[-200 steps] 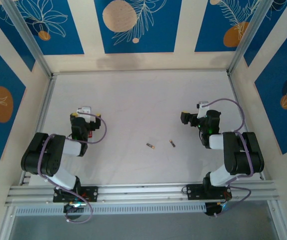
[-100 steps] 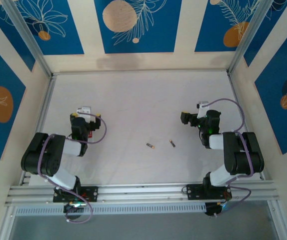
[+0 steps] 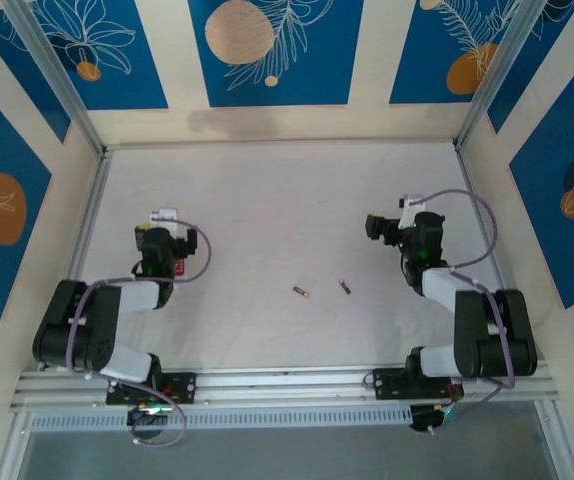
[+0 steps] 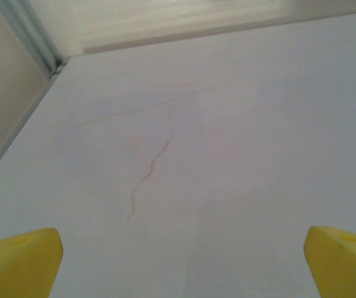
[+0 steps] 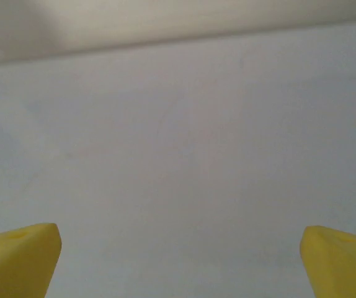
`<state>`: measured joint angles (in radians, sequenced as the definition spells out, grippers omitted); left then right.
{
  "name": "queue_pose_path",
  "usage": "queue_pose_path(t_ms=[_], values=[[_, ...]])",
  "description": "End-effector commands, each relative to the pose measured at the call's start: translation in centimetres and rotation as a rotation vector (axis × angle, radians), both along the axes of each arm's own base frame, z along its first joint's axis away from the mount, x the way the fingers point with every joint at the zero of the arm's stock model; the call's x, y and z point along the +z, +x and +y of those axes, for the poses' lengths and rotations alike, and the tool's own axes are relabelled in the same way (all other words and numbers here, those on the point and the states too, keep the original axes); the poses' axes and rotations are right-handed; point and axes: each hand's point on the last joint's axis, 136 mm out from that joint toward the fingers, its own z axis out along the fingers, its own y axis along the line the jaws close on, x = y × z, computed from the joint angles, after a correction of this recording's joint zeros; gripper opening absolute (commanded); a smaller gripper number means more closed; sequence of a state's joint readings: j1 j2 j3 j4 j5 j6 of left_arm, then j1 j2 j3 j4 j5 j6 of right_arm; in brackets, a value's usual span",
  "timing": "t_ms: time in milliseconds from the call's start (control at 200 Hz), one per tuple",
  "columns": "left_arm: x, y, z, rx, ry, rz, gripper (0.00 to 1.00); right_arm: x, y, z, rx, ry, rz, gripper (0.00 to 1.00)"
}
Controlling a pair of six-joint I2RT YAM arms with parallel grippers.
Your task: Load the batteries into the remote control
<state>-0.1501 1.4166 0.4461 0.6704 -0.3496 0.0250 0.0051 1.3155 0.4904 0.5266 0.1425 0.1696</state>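
- The left battery (image 3: 301, 291) and the right battery (image 3: 345, 287) lie near each other on the table (image 3: 267, 190), toward its near middle, apart and not touching.
- They sit between the two arms, well apart from both, with plain tabletop around them.
- The left gripper (image 4: 181, 270) has its yellow fingertips (image 4: 18, 264) spread wide and holds nothing; it faces the far left corner, where an aluminium rail (image 4: 32, 37) runs.
- The right gripper (image 5: 179, 264) is likewise spread wide, with plain tabletop between its fingertips (image 5: 342, 261).
- The table is pale, with faint reddish hairline marks (image 4: 148, 172).
- Cream walls with blue leaf-print panels (image 3: 275, 50) enclose it; an aluminium frame (image 3: 287, 385) carries the arm bases.
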Motion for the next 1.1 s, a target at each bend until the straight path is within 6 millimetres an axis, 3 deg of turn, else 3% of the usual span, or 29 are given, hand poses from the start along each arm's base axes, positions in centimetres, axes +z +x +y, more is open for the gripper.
queue_pose_path(t_ms=[0, 180, 305, 410, 505, 660, 860, 1095], values=[[3.2, -0.4, 2.1, 0.172, -0.027, 0.116, 1.00, 2.1, -0.9, -2.1, -0.144, 0.088, 0.032, 0.99], [7.9, -2.9, 3.5, 0.397, -0.236, 0.174, 1.00, 5.7, -2.4, -3.8, -0.262, 0.359, 0.018, 0.99], [9.1, -4.0, 0.7, 0.270, -0.394, 0.217, 1.00, 8.0, -3.8, -4.1, -0.247, 0.617, 0.007, 0.99], [9.3, -5.3, -1.0, 0.188, -0.481, 0.229, 1.00, 9.6, -4.7, -4.0, -0.211, 0.721, -0.025, 0.99], [7.8, -6.7, -1.4, 0.181, -0.507, 0.271, 1.00, 10.8, -5.1, -2.0, -0.110, 0.734, -0.001, 0.99], [2.9, -8.4, -1.3, 0.207, -0.453, 0.444, 1.00, 11.4, -5.7, 2.5, 0.048, 0.656, 0.060, 0.99], [-2.0, -8.5, -2.6, 0.169, -0.367, 0.676, 1.00, 11.6, -7.0, 8.8, 0.228, 0.512, 0.104, 0.99], [-5.5, -8.3, -3.0, 0.159, -0.277, 0.854, 0.86, 11.2, -9.1, 13.1, 0.378, 0.423, 0.142, 0.99]])
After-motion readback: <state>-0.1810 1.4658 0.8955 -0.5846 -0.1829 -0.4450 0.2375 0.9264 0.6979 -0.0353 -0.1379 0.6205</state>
